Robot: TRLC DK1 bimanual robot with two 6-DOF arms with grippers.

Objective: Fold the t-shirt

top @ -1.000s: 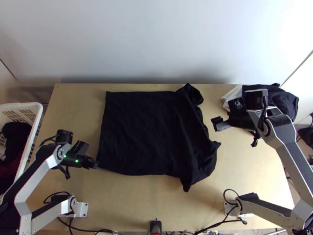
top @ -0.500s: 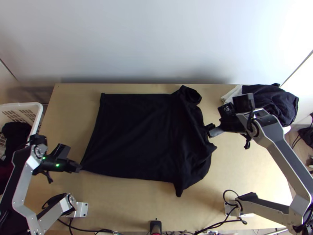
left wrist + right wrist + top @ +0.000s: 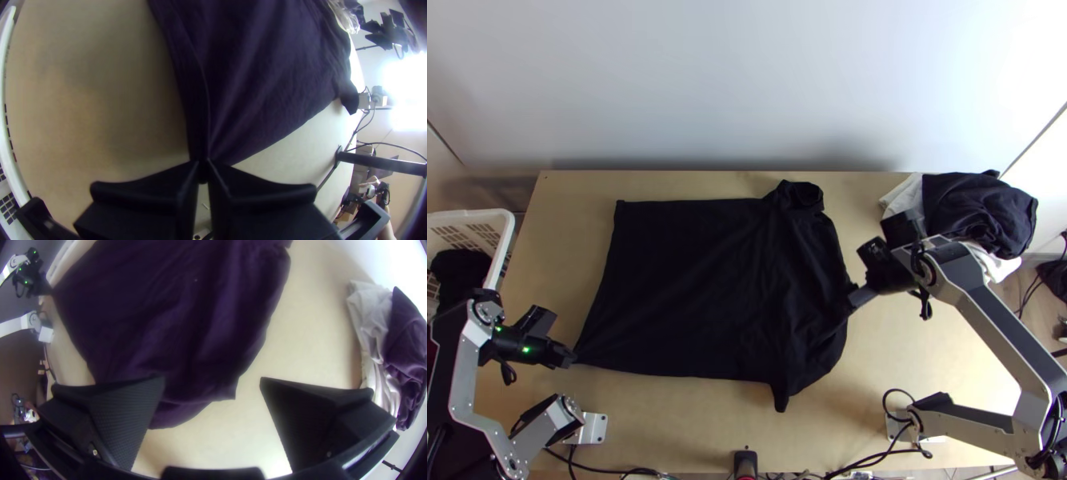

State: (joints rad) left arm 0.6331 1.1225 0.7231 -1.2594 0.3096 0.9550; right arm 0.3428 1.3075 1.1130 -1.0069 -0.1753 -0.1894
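Drags t-shirt, spread on table, toward eight o'clock with left gripper clamped on its corner; brings right gripper, jaws wide, to its rumpled three-o'clock side: probably straightening, with folding yet to start.

L arm: bent at elbow; L pincer clamped. R arm: bent, angled inbd.; R pincer spread wide, tips pointing inbd.
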